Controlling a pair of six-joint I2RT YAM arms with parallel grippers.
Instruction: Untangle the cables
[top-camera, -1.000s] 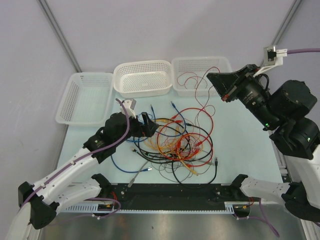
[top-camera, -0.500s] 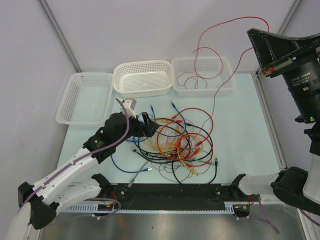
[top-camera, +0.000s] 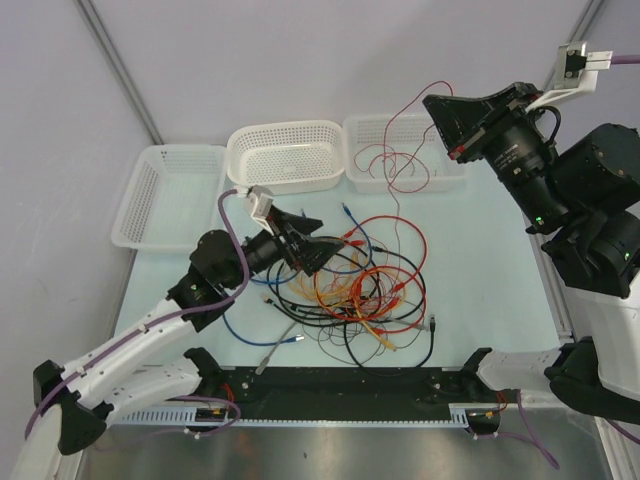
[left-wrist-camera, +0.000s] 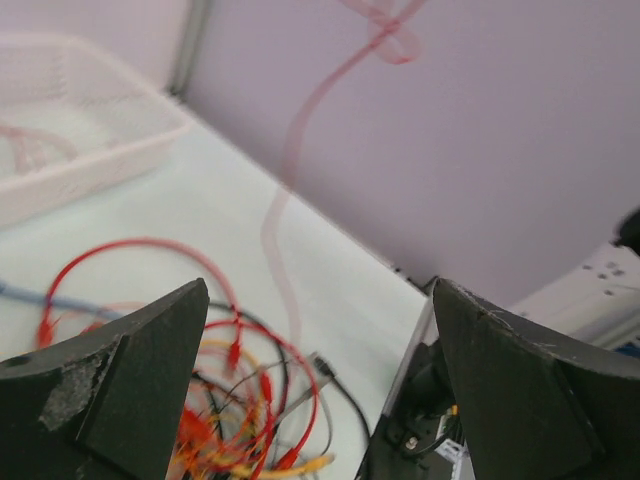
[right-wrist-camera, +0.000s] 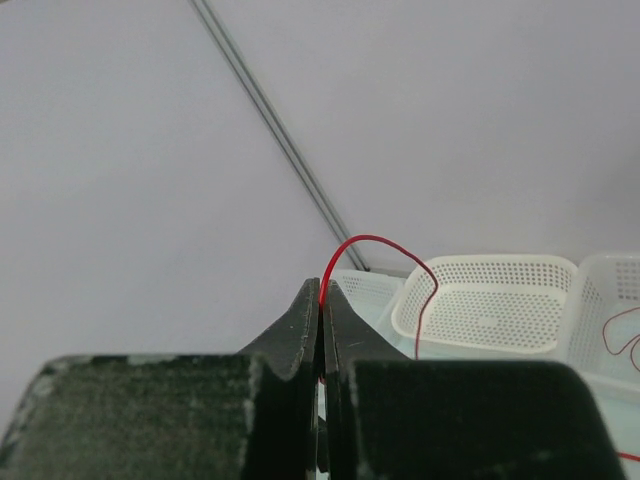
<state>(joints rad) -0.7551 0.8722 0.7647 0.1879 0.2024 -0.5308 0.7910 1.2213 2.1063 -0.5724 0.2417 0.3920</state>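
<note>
Right wrist view shows the right hand (right-wrist-camera: 322, 292) pinched tight on a thin red wire (right-wrist-camera: 385, 243), which loops over the rightmost white mesh plastic basket (top-camera: 450, 178) towards the tangled heap of coloured cables (top-camera: 365, 290) on the pale bench (top-camera: 480, 280), where the left hand (top-camera: 318, 255) gapes wide.

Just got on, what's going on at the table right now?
The right pincer is shut on a thin red cable, held up above the right basket, with loops of it lying in the basket. The left pincer stands open and empty at the left edge of the tangled cables on the table.
</note>
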